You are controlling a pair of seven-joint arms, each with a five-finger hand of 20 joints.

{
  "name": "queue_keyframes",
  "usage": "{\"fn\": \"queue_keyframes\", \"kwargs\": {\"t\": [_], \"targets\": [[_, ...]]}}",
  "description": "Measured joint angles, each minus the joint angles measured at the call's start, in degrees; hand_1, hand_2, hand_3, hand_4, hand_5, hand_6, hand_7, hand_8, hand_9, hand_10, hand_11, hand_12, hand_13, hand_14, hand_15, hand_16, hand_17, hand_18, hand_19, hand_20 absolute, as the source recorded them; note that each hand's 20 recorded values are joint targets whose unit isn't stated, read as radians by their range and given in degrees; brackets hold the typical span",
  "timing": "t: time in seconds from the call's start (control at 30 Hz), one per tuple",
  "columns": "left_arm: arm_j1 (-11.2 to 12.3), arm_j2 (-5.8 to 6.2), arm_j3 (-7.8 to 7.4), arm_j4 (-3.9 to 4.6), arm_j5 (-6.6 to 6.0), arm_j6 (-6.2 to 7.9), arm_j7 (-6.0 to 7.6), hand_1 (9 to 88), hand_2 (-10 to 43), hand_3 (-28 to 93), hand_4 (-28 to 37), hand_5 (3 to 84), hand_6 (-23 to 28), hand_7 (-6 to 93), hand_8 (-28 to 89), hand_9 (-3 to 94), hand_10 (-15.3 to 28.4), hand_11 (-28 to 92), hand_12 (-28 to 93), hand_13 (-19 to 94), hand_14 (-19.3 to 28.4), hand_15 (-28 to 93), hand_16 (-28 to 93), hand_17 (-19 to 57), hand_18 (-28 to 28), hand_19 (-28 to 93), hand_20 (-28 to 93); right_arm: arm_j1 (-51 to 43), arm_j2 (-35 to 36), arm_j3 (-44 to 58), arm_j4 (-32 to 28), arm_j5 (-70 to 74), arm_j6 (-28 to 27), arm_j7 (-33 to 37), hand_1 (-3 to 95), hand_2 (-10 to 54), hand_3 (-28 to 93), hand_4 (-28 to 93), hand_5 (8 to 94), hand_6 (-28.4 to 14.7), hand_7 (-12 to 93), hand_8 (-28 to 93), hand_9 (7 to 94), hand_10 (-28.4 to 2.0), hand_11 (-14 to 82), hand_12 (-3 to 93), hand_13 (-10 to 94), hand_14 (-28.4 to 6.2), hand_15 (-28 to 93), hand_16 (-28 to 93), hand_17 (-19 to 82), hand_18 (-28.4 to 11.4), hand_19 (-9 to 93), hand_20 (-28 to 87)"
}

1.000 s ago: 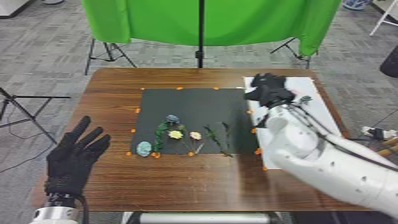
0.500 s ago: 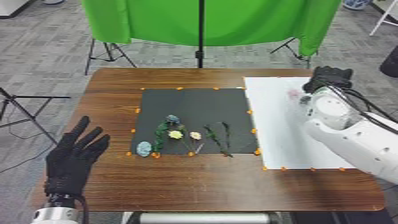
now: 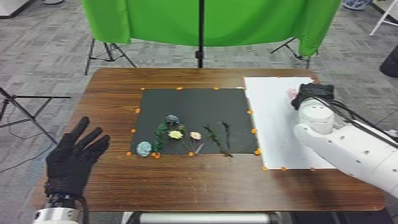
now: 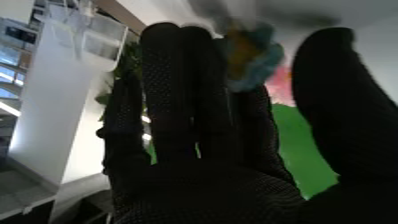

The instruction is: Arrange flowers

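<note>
Head view: right hand [image 3: 313, 95] over white sheet [image 3: 282, 125], left hand [image 3: 69, 162] fingers spread

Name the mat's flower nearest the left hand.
The pale blue flower, leftmost on the mat; the dark blue, yellow and peach blooms lie farther right.

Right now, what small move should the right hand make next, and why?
Probably ease the thumb of the right hand gently toward its fingers, to try pinching the blue flower. The flower shows near the fingertips, in front of the pink flower, and the thumb stands apart from them.
</note>
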Motion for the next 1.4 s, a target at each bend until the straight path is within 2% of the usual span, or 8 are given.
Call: {"fn": "queue_keyframes", "kwargs": {"t": [0.13,0.33,0.47,0.6,0.77,0.93,1.2,1.4], "targets": [[-0.16,0.00,-0.01,0.01,0.00,-0.02,-0.12,17.8,7.0,76,-28.3,30.8,5.0,11.5,-11,29.2,17.9,18,10,21,26.9,41,-8,-8.9,28.4,56,7,-1.02,-1.45,4.05,0.04,1.65,-0.94,2.22,58.3,-9.5,66,-28,83.2,4.1,19,-1,91.6,-5.0,8.1,30.7,78,0.2,50,31,29,-19.4,79,44],[-0.25,0.00,-0.03,0.01,0.02,-0.04,-0.34,17.8,6.9,76,-28.3,30.7,5.0,11.6,-11,29.2,17.8,18,10,21,27.0,41,-8,-8.9,28.4,56,7,-3.03,-1.32,5.80,-1.19,2.55,1.91,3.80,60.0,-9.5,66,-28,86.2,3.8,19,0,93.6,-3.6,11.1,31.5,82,0.9,50,32,32,-18.0,81,43],[-0.19,-0.01,-0.18,0.01,0.13,-0.05,-0.62,17.9,6.9,76,-28.3,30.8,5.0,11.6,-11,29.2,17.9,18,10,21,27.0,41,-8,-8.8,28.4,56,7,-5.99,0.12,5.63,-3.29,1.64,11.49,2.87,58.8,-9.5,69,-28,86.6,3.6,18,1,93.7,-3.6,12.0,31.3,82,0.7,51,33,32,-18.2,82,43],[-0.35,-0.83,-0.96,0.01,0.82,-0.44,-2.32,17.9,6.9,76,-28.3,30.7,5.0,11.6,-11,29.2,17.9,18,10,21,27.0,41,-8,-8.8,28.4,56,7,-9.15,1.99,4.76,-7.94,0.55,22.42,2.29,58.0,-9.5,70,-28,86.7,3.3,18,1,93.7,-3.7,12.4,31.3,82,0.0,52,32,32,-18.5,82,43],[-0.97,-2.06,-1.42,0.07,1.71,-1.16,-3.75,18.1,6.9,76,-28.3,30.8,5.0,11.6,-11,29.2,17.9,18,10,21,27.0,41,-8,-8.8,28.4,56,7,-13.14,3.80,5.74,-18.33,-2.26,28.78,-1.61,57.7,-9.5,71,-28,86.3,2.8,18,2,93.7,-4.9,12.4,32.4,80,-0.6,54,32,31,-18.1,82,43],[-0.98,-2.19,-1.47,0.07,1.92,-1.38,-4.04,18.2,6.9,77,-28.3,30.8,5.0,11.7,-11,29.1,17.9,18,10,21,27.0,41,-8,-8.8,28.4,57,7,-12.05,1.96,2.69,-23.86,-2.40,28.48,-8.50,57.6,-9.5,71,-28,86.0,2.7,18,2,93.7,-5.4,12.4,32.9,79,-0.9,56,32,31,-18.3,82,42],[-0.99,-2.31,-1.34,0.06,2.12,-1.53,-4.27,18.7,7.0,76,-28.3,30.7,5.0,11.7,-11,29.1,18.0,18,10,21,26.9,41,-8,-8.9,28.4,57,7,-9.78,-7.24,-0.70,-23.64,-2.57,21.92,-10.59,55.7,-9.5,72,-28,84.5,3.4,19,1,93.6,-6.3,15.4,36.1,75,-3.2,64,29,27,-19.9,83,44],[-1.01,-2.26,-1.33,0.06,2.05,-1.46,-4.27,19.0,7.0,77,-28.3,30.8,5.1,11.6,-11,29.2,18.0,18,10,21,26.9,41,-8,-8.9,28.4,57,7,-9.95,-9.61,-1.80,-23.54,-3.24,20.02,-11.32,52.8,-9.5,70,-28,80.7,3.4,18,-1,89.2,-6.6,20.3,35.2,71,-5.0,70,25,24,-20.4,82,46]]}}
